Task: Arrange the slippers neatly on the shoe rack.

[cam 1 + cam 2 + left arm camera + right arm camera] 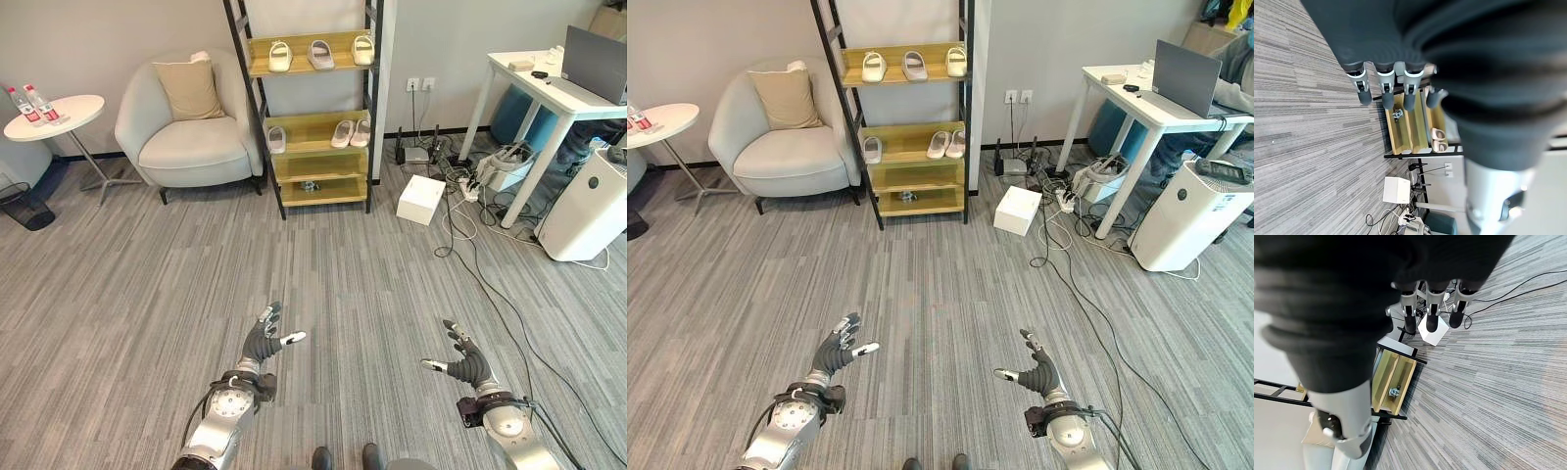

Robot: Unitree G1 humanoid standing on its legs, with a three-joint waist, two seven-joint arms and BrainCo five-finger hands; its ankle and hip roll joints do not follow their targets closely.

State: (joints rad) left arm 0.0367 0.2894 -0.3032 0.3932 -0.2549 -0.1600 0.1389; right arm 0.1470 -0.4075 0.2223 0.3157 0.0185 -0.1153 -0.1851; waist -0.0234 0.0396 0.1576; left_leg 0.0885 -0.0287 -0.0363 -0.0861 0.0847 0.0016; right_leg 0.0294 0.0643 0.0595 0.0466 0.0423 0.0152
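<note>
Six pale slippers point(320, 53) sit on the shoe rack point(312, 147) at 12 o'clock: three top shelf, three middle. Left hand point(263, 341) and right hand point(468, 364) hover empty, fingers straight, spread wide.

Shoe rack point(306, 132): black frame, yellow-wood shelves. Slippers point(320, 54): white and pale grey. Armchair point(196, 147): light grey, beige cushion point(189, 90). Floor point(118, 284): grey striped carpet. Box point(421, 199): white. Counter point(549, 98): white.
</note>
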